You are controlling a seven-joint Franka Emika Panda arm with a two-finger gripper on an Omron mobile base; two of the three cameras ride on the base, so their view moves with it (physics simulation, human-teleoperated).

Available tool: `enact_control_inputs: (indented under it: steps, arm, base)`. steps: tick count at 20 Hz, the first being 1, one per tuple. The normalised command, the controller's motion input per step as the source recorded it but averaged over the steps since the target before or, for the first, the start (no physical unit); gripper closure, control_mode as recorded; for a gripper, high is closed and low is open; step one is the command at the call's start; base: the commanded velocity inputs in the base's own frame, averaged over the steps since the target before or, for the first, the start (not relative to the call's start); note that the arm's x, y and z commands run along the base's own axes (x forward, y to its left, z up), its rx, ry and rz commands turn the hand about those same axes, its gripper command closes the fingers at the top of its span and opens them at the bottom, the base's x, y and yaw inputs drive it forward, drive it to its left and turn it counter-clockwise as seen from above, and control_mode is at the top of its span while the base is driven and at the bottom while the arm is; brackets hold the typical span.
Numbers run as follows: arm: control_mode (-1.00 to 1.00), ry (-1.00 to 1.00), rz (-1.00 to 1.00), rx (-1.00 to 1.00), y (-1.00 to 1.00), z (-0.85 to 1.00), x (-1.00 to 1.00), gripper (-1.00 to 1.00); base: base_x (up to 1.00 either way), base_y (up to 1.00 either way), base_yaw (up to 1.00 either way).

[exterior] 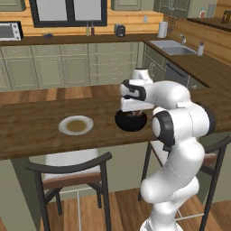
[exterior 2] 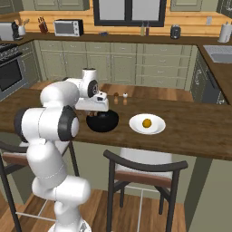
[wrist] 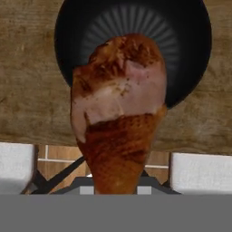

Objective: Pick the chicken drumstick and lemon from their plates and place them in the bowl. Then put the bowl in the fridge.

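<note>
In the hand view the chicken drumstick (wrist: 120, 108), reddish-brown with a pale patch, hangs just above the glossy black bowl (wrist: 190, 50), and my gripper is shut on it. The left base view has my gripper (exterior: 133, 113) right over the bowl (exterior: 131, 124) on the wooden counter. Left of the bowl lies an off-white plate (exterior: 76, 125) with a tan centre and nothing on it. In the right base view a second plate (exterior 2: 156, 128) sits to the right of the bowl (exterior 2: 103, 123) and carries the yellow lemon (exterior 2: 147, 123). The fridge is out of view.
Two small shakers (exterior 2: 120, 97) stand on the counter behind the bowl. Dark-framed chairs (exterior: 72, 173) (exterior 2: 145, 170) are pushed up to the counter's near edge. A sink (exterior: 173, 47) sits in the back counter at the right.
</note>
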Motion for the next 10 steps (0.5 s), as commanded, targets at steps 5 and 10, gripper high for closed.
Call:
enact_control_inputs:
  steps: [5,10]
  arm:
    - [-1.00,0.00,0.00,0.00,-0.42,-0.04,0.14,1.00]
    - [-1.00,0.00,0.01,0.00,-0.07,-0.24,0.53,1.00]
  base:
    - [0.00,0.00,0.00]
    - [0.00,0.00,0.00]
